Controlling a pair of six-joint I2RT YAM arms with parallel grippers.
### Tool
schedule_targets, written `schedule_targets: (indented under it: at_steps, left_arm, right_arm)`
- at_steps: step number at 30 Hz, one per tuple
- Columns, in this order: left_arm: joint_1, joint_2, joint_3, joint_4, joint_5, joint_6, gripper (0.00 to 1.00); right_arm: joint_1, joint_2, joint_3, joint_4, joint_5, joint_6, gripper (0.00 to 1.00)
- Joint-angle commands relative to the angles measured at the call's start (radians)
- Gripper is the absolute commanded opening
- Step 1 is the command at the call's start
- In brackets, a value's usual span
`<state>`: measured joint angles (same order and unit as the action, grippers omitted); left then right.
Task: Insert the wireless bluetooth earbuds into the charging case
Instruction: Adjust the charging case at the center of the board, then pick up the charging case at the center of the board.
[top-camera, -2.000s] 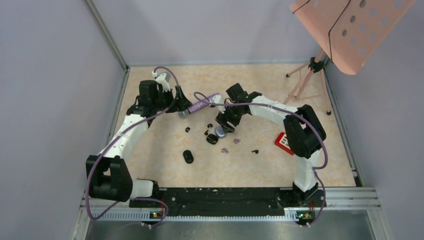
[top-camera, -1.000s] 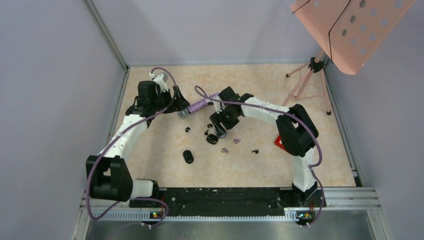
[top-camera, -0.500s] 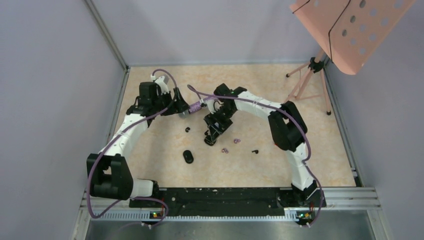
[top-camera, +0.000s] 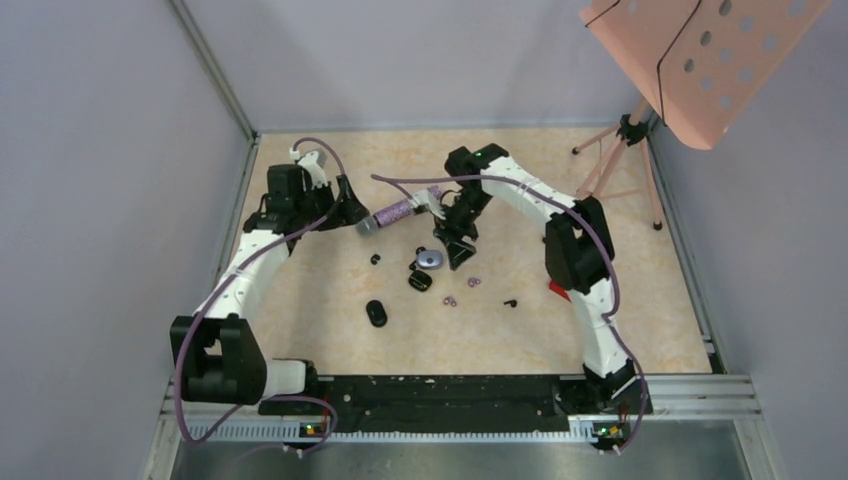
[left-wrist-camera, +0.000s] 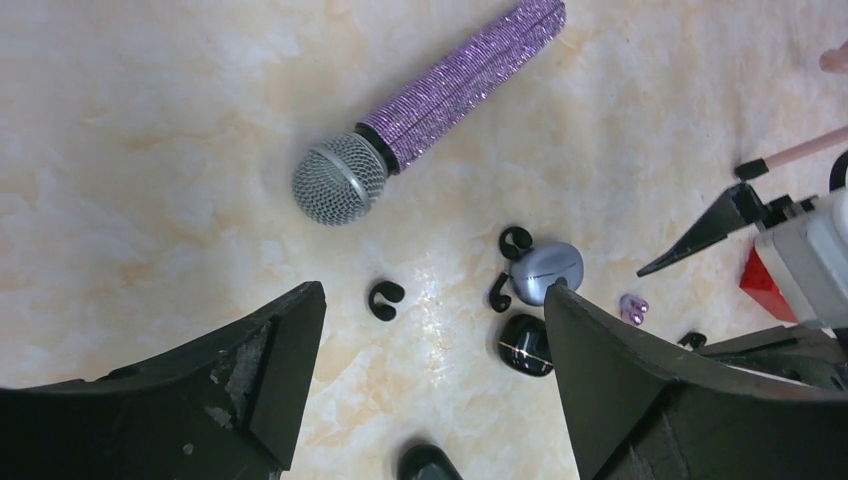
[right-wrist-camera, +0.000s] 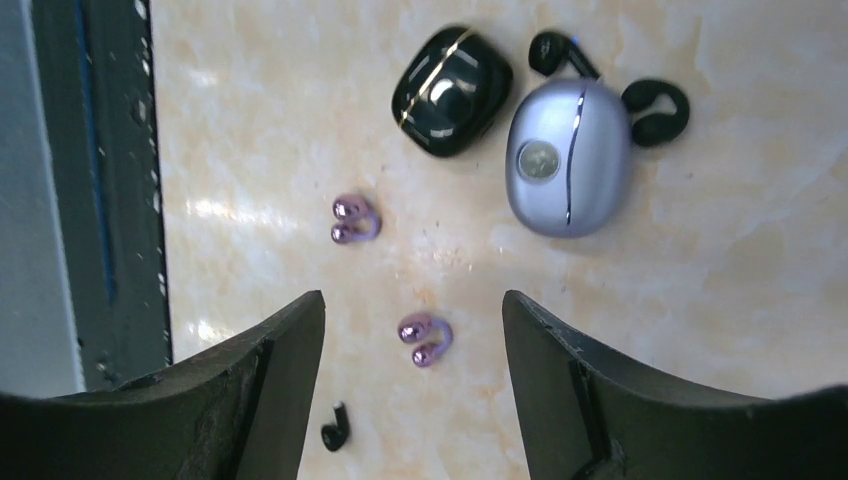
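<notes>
At the right wrist view's centre, two lilac-pink bean-shaped earbuds (right-wrist-camera: 355, 219) are seen loose before the spread right gripper (right-wrist-camera: 412, 305), lower left of the silver-lilac oval case (right-wrist-camera: 567, 155); the purple glitter microphone (left-wrist-camera: 440, 100) is shown not there but beyond the likewise spread left gripper (left-wrist-camera: 435, 295).

Silver case (right-wrist-camera: 567, 157) crowds two black earbuds (right-wrist-camera: 548, 48); lilac pair (right-wrist-camera: 355, 219) seemingly unobstructed.

Robotics laboratory test cell. Plain grey-lilac partition walls (top-camera: 100, 200) and a metal corner post (top-camera: 215, 75) enclose a marble-patterned desk (top-camera: 480, 335). An aluminium rail (top-camera: 690, 392) along its near edge carries the left arm (top-camera: 240, 285) and right arm (top-camera: 522, 190), both trailing purple cables (top-camera: 400, 182). A pink perforated music stand (top-camera: 700, 60) occupies the far right corner.
</notes>
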<state>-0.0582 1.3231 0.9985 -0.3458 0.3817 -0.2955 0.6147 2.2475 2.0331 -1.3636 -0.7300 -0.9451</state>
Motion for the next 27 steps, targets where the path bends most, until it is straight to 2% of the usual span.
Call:
schedule_targets:
  at_steps: [1, 6, 10, 19, 27]
  left_arm:
    - [0.038, -0.047, 0.013, 0.020, -0.014, 0.013, 0.86]
    - [0.074, -0.052, 0.011, 0.015, -0.011, 0.003, 0.86]
    - [0.088, -0.049, 0.005, 0.019, -0.009, -0.005, 0.86]
    - [0.092, -0.036, -0.001, 0.040, -0.003, -0.026, 0.86]
    - [0.097, -0.042, -0.009, 0.039, -0.003, -0.027, 0.86]
  right_arm:
    - [-0.001, -0.155, -0.196, 0.270, 0.042, -0.117, 0.66]
    - [0.011, -0.271, -0.438, 0.696, 0.102, 0.121, 0.70]
    - [0.027, -0.350, -0.595, 0.917, 0.130, 0.142, 0.71]
    - [0.044, -0.299, -0.592, 0.928, 0.132, 0.147, 0.73]
    - [0.050, -0.229, -0.534, 0.868, 0.118, 0.111, 0.72]
